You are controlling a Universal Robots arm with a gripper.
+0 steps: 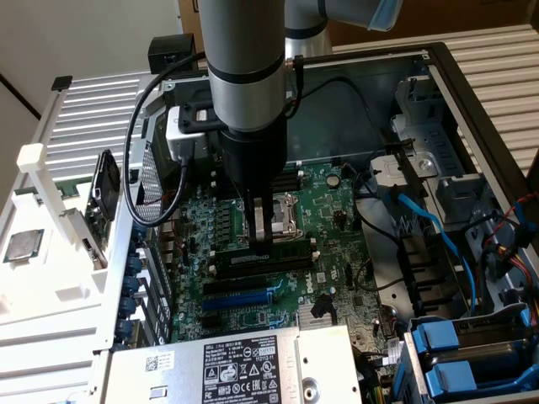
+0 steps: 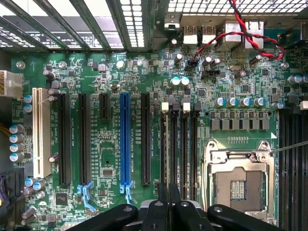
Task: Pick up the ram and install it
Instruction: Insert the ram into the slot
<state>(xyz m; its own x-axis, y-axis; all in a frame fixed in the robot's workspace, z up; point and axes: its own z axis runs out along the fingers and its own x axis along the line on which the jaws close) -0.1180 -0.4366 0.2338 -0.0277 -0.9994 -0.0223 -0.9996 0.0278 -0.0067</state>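
The ram (image 1: 268, 252), a long narrow stick, is seen standing on edge in a black slot on the green motherboard (image 1: 328, 252), just beside the empty processor socket (image 1: 282, 215). It is pinched at its upper edge between the nearly closed fingers of the gripper (image 1: 261, 244), which reaches straight down from the grey arm (image 1: 246, 67). In the wrist view the ram (image 2: 168, 159) is seen edge-on among the black memory slots, with the gripper (image 2: 168, 204) clamped over it. Long black and blue expansion slots (image 1: 240, 290) lie alongside. The board is housed in an open computer case (image 1: 472, 101), with blue cables (image 1: 434, 227) at the exterior view's right.
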